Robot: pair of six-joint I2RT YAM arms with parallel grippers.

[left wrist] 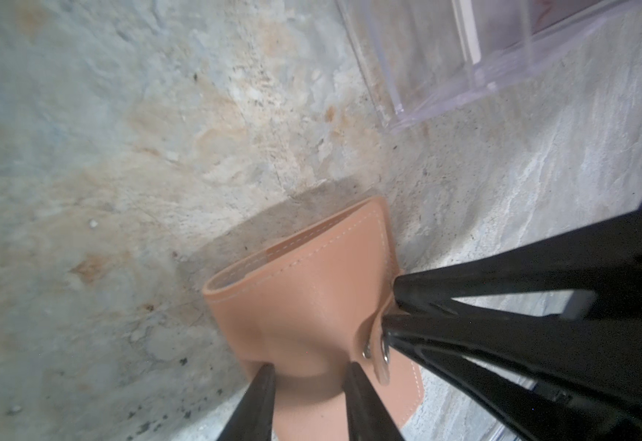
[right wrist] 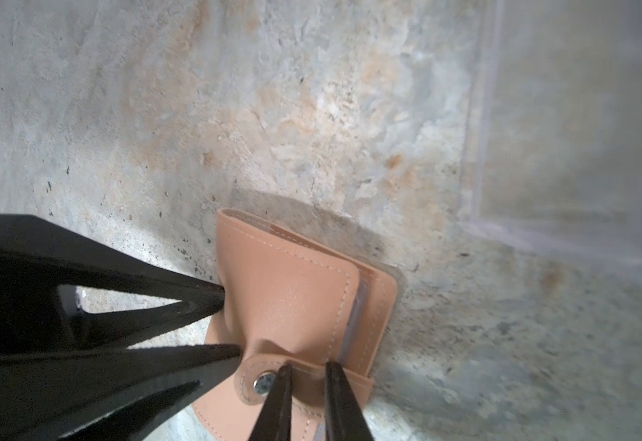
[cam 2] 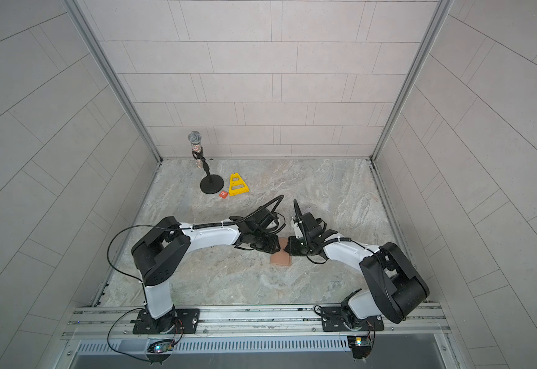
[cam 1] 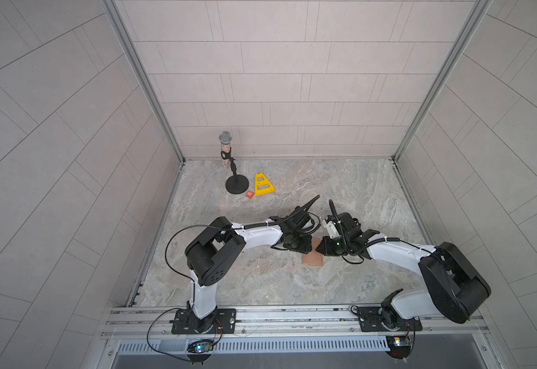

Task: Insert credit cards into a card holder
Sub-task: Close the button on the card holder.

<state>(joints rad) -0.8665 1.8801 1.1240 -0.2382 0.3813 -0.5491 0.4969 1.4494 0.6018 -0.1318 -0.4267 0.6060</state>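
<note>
Since cards presumably need it opened, the card holder (cam 1: 312, 260), lying at 5 o'clock from the microphone stand (cam 1: 237, 185), has its cover (right wrist: 292, 301) clamped by the left gripper (left wrist: 310, 367) at 9 o'clock and its strap (right wrist: 245, 376) pinched by the right gripper (right wrist: 308, 366) at 3 o'clock.

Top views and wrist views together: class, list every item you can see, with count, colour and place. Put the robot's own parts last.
card holder: one, tan-pink, mid-table between the two grippers, cover partly lifted.
clear stand: one, transparent, on the table near the card holder; seen in the left wrist view.
microphone: one, silver head, upright on its black stand, far-left of the table.
yellow frame: one, yellow, triangular, flat beside that stand.
orange tile: one, orange, marked R, beside the yellow frame.
table: one, grey marbled.
left gripper: one, black, pinching the card holder's cover.
right gripper: one, black, closed on its strap tab.
</note>
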